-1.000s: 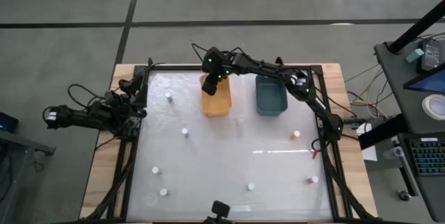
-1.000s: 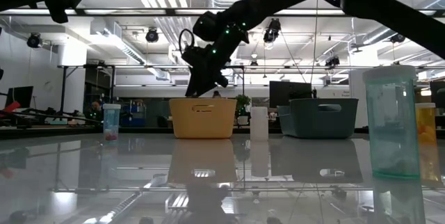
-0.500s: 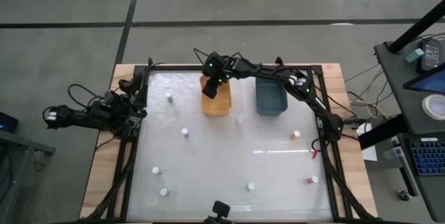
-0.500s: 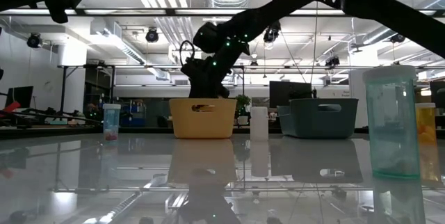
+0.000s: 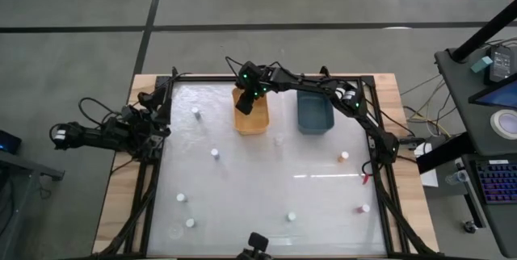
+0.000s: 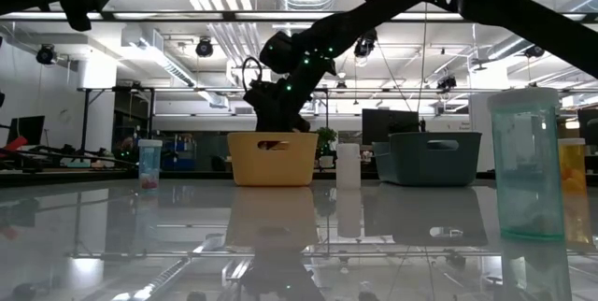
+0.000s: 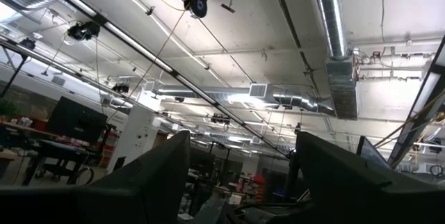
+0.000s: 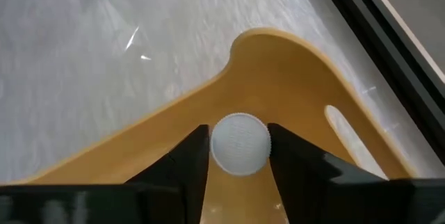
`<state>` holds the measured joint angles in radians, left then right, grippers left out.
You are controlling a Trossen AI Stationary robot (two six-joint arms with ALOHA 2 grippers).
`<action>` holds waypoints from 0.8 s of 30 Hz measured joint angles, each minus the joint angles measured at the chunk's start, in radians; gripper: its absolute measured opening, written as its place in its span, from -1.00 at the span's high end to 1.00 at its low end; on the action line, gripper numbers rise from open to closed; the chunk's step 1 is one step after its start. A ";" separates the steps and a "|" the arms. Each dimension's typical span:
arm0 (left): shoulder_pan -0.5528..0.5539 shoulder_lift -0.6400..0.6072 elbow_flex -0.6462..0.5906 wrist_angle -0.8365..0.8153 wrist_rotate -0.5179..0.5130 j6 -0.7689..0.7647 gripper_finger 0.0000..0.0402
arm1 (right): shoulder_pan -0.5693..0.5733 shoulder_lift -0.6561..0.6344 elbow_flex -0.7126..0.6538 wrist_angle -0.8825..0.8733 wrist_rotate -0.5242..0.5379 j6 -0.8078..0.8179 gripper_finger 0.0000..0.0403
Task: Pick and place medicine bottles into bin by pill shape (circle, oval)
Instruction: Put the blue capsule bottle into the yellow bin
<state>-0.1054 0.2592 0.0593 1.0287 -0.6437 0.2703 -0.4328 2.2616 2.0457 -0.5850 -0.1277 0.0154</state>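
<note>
My right gripper (image 5: 243,105) reaches from the table's right to the orange bin (image 5: 260,123) at the far middle and has begun to open around a medicine bottle with a white ribbed cap (image 8: 240,142). In the low view it (image 6: 278,125) stands at the bin's rim (image 6: 271,136). My left gripper (image 5: 160,125) waits open off the table's left edge, pointing up at the ceiling (image 7: 240,175). Several other small white-capped bottles stand upright on the table, such as one near the left (image 5: 195,112) and one beside the orange bin (image 5: 279,140). My right gripper has the bottle loosely between its two fingers (image 8: 191,156), one on each side just at the white cap (image 8: 240,142). The fingers come from above, pointing down. The bottle is upright over the orange bin's inside (image 8: 292,78); whether its base touches the bin is hidden.
A blue-grey bin (image 5: 314,115) stands right of the orange bin. An orange-bodied bottle (image 5: 343,156) and a pinkish one (image 5: 365,208) stand near the right edge; more bottles stand near the front (image 5: 291,216) and front left (image 5: 181,198). A black frame borders the table.
My right gripper has gone down with the bottle from above the orange bin to the bin's rim and has opened a little around it.
</note>
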 joint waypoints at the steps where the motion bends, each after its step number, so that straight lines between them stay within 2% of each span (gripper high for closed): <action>1: 0.000 0.000 0.000 0.001 0.000 0.000 -0.23 | 0.000 0.000 0.000 0.000 0.000 0.000 0.27; 13: 0.000 0.000 0.000 0.001 0.000 0.000 -0.23 | -0.002 -0.001 0.016 0.006 0.037 -0.002 0.10; 19: 0.000 0.001 0.000 0.002 0.000 0.000 -0.23 | 0.001 -0.030 0.047 -0.042 0.037 -0.013 0.12; 24: 0.000 0.002 0.000 0.002 0.000 0.000 -0.23 | 0.023 -0.092 0.050 -0.148 0.034 -0.016 0.18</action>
<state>-0.1051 0.2607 0.0593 1.0309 -0.6437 0.2699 -0.4101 2.1697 2.0956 -0.7331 -0.0932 -0.0002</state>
